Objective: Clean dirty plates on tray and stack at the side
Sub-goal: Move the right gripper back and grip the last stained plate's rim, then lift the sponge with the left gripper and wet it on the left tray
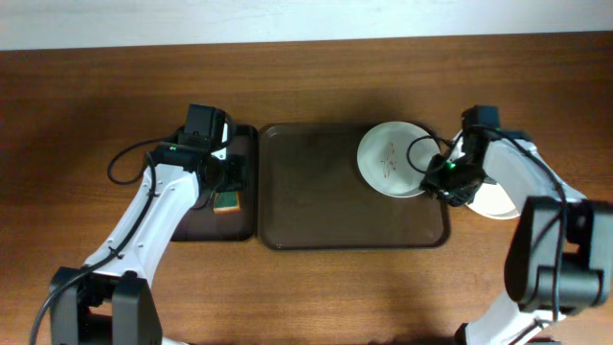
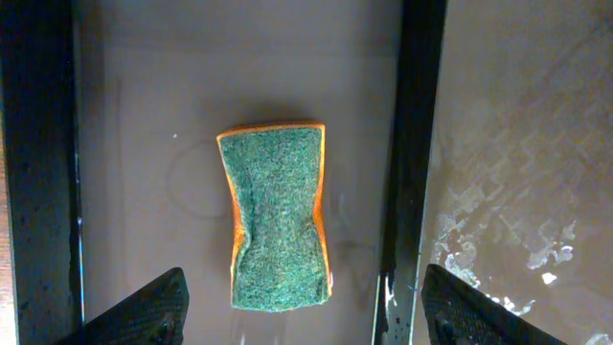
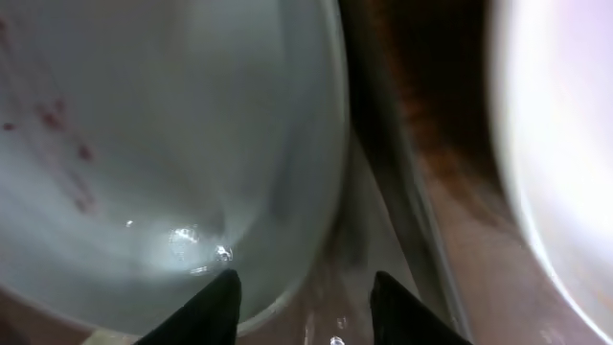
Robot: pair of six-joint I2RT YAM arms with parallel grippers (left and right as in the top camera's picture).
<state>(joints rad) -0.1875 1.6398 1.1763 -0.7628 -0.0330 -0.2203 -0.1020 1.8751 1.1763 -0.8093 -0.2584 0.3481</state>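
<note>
Right of the tray point(image 1: 316, 225) one white plate point(image 1: 493, 199) was set aside; a streaked plate point(image 1: 388, 158) was left uncleaned, straddled by the right gripper's point(image 3: 306, 307) parted jaws, the left gripper's point(image 2: 305, 309) held wide over the sponge point(image 2: 276, 220).

Robot lab: wooden table point(image 1: 306, 77) (twin arms point(image 1: 153, 206)).

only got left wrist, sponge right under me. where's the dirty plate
Observer: The plate sits in the tray's far right corner, red streaks inside.
Operator: right arm on it yet
Observer: The right end effector is at its right rim, jaws open with the rim between them, not clamped.
</note>
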